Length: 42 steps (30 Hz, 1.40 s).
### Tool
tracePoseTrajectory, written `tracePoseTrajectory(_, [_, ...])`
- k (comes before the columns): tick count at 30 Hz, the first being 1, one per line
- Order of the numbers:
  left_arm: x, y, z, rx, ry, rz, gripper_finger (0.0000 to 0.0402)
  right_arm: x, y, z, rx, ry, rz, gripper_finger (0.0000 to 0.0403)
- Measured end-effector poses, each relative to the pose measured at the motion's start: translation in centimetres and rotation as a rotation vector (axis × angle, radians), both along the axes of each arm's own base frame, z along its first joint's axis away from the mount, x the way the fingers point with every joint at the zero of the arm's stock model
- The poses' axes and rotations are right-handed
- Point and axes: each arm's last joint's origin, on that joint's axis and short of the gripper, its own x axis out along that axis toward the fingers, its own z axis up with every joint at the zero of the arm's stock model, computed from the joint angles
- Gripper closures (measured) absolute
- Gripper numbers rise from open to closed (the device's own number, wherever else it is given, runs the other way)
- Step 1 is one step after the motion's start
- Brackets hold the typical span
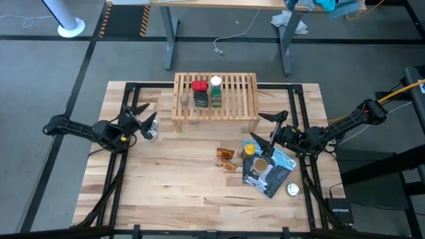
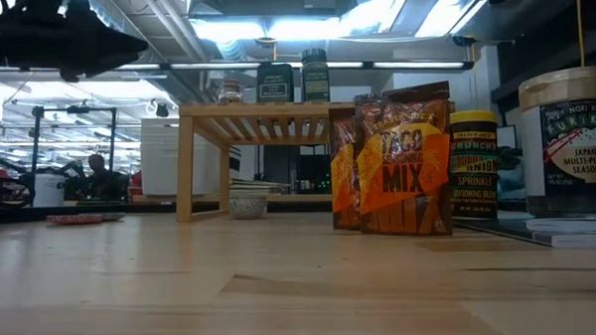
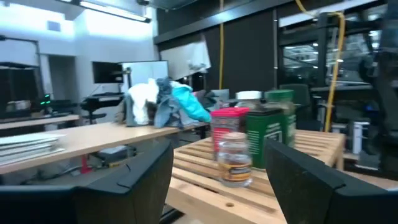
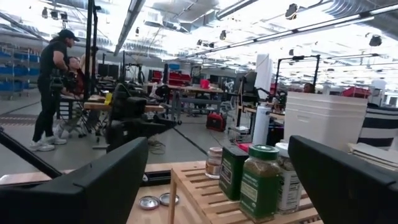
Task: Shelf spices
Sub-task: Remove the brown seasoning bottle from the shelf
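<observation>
We see four jars and a tin (image 1: 200,101) on the shelf (image 1: 239,99), orange packets (image 1: 228,159) still on the table (image 1: 166,186). The left gripper (image 1: 141,121) and right gripper (image 1: 269,130) hover empty, fingers apart.

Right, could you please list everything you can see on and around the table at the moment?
Shelf: one, light wood, far middle of the table.
Jars on shelf: four; red cap, white cap, green, small clear.
Dark tin: one, on the shelf among the jars.
Orange packets: two, tabletop, in front of the shelf.
Book or magazine: one, blue-and-black, lying flat, right front.
Jars on book or magazine: two; yellow cap, tan cap.
Silver discs: one beside the book or magazine, two near the shelf's left end.
Left end effector: open, empty, left of the shelf.
Right end effector: open, empty, right of the shelf.
</observation>
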Motion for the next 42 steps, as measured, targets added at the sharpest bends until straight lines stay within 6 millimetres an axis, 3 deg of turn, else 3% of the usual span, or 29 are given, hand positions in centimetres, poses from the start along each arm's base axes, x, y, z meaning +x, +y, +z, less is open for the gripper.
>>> tracePoseTrajectory(4, [0.0, 0.5, 0.0, -0.025, -0.041, 0.012, 0.0160, 0.4, -0.9, -0.2, 0.005, 0.018, -0.040, 0.0011])
tracePoseTrajectory(11, [0.7, 1.1, -0.7, -0.026, -0.028, -0.169, 0.0160, 1.2, -2.8, -0.4, 0.030, -0.013, 0.057, 0.0011])
tracePoseTrajectory(17, [1.0, 2.0, -1.6, -0.096, 0.017, -0.214, 0.0160, 1.4, -4.0, -0.5, 0.031, -0.014, 0.051, 0.0011])
tracePoseTrajectory(27, [0.7, 4.1, -1.7, -0.094, 0.024, -0.218, 0.0160, 1.5, -4.6, -0.5, 0.035, -0.007, 0.003, 0.0011])
tracePoseTrajectory(35, [1.0, 5.4, -0.7, -0.088, 0.040, -0.292, 0.0160, 1.6, -4.6, -1.3, 0.026, 0.073, 0.003, 0.0011])
tracePoseTrajectory(42, [2.7, 7.8, 1.4, -0.163, 0.159, -0.325, 0.0160, 1.6, -4.6, -1.3, 0.025, 0.076, 0.003, 0.0011])
